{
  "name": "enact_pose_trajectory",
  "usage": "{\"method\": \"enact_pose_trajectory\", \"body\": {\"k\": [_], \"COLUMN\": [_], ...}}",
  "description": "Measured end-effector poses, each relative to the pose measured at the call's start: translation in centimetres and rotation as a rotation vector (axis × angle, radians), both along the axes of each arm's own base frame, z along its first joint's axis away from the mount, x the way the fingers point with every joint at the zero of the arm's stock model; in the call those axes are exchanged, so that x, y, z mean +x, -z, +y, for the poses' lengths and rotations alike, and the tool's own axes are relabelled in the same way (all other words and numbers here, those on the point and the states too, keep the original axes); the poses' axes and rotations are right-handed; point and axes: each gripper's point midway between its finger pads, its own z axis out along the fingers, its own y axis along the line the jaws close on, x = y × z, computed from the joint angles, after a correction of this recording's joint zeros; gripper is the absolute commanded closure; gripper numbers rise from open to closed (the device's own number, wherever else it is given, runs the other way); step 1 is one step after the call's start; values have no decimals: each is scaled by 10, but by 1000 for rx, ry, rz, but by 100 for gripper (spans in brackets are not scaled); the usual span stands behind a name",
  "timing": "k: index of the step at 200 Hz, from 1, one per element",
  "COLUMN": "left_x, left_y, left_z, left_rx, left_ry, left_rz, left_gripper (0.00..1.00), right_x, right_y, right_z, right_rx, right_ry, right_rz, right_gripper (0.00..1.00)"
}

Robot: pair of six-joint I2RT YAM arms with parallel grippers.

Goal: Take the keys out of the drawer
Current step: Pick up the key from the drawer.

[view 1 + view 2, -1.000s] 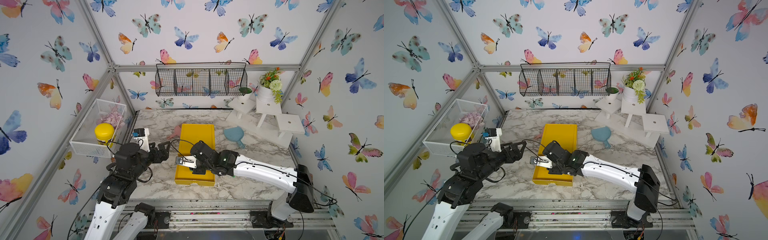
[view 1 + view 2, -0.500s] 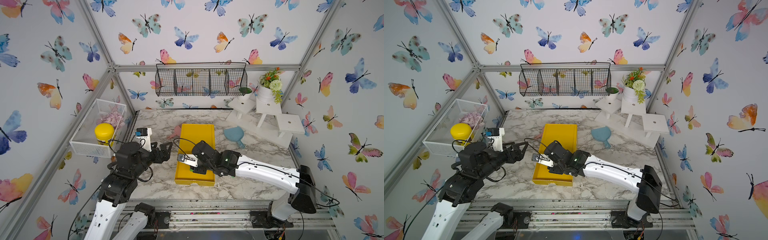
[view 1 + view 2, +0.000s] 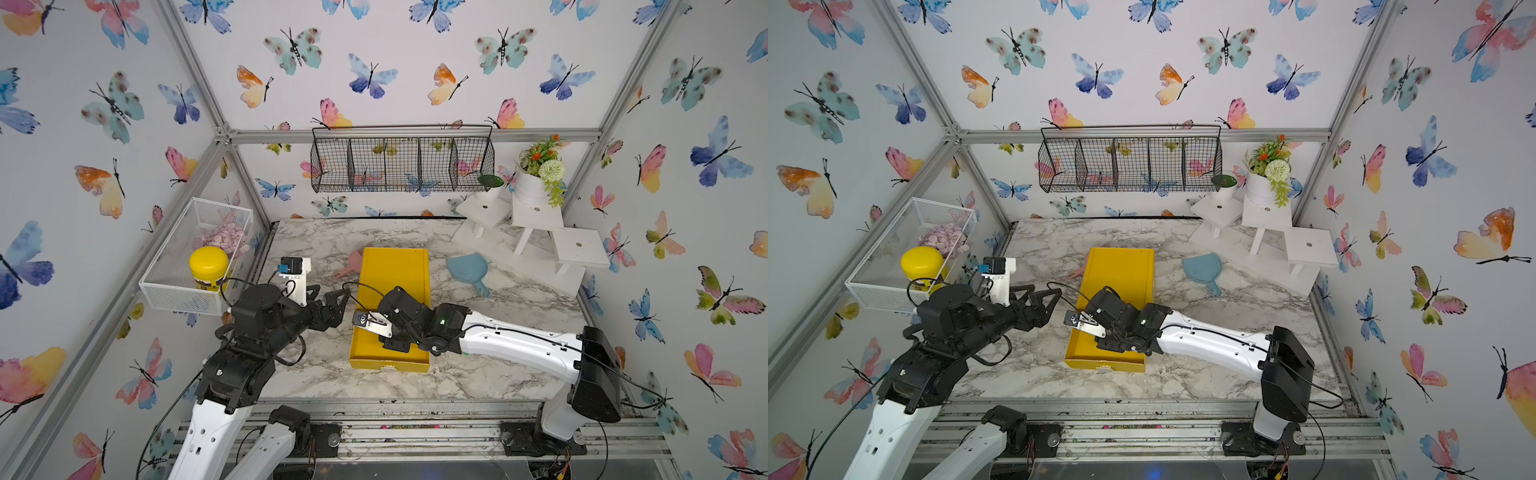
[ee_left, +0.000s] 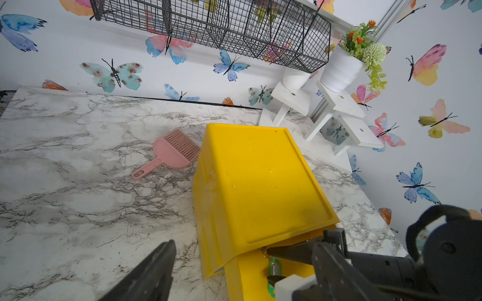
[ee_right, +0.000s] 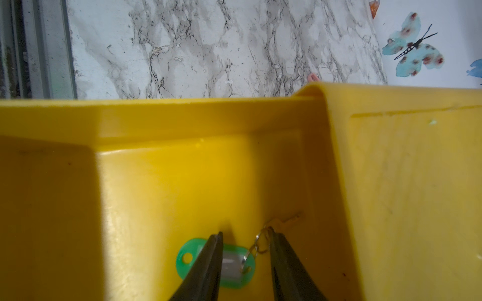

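Right end effector [image 5: 245, 232] over part-covered keys [image 5: 232, 264]

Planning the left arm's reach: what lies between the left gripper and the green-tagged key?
In the left wrist view, a strip of marble tabletop, then the yellow drawer's side wall, separate the left gripper from the green-tagged key.

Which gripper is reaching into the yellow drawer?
The right gripper: its jaws straddle the green-tagged key in the drawer; the left gripper hangs open outside.

key [image 5: 232, 265]: 1 | drawer [image 5: 182, 109]: 1 | pink scoop [image 4: 169, 153]: 1 | blue scoop [image 3: 467, 270]: 1
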Motion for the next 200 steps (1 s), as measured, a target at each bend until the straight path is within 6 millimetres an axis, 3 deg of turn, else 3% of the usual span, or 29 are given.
{"method": "enact_pose_trajectory", "body": {"k": [37,109,200], "left_x": [1,4,6], "left_y": [2,5,4], "left_z": [-2,-3,-4], "left_rx": [3,5,8], "left_ry": [9,12,14], "left_rz": [7,21,15], "left_gripper": [12,12,13], "right_x": [5,5,6], "right_y": [1,3,-2], "right_z": [-3,-4,-3], "right_rx": [-1,1,16], "right_ry": [24,33,41], "right_rz": [-1,11,7], "right_gripper": [66,84,95]}}
